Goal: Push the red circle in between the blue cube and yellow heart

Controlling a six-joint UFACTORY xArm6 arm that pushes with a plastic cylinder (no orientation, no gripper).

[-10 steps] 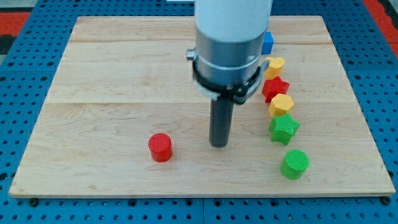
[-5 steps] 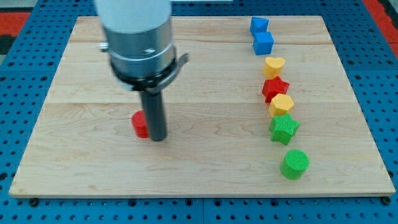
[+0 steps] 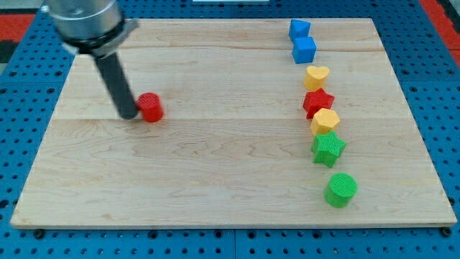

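Observation:
The red circle [image 3: 150, 107] lies on the wooden board's left half. My tip [image 3: 128, 115] touches the board just to the left of it, right against its side. The blue cube [image 3: 304, 50] sits at the upper right, with the yellow heart [image 3: 316, 75] just below it; a narrow gap separates them. The red circle is far to the left of that pair.
A second blue block [image 3: 299, 29] lies above the blue cube. Below the yellow heart run a red star [image 3: 318, 101], a yellow block [image 3: 325, 120], a green star [image 3: 328, 149] and a green circle [image 3: 340, 189]. The board's edge [image 3: 230, 229] borders blue pegboard.
The arm swung from the board's middle to the upper left. The red circle moved up and left from the lower middle. My tip went from its right side to its left side.

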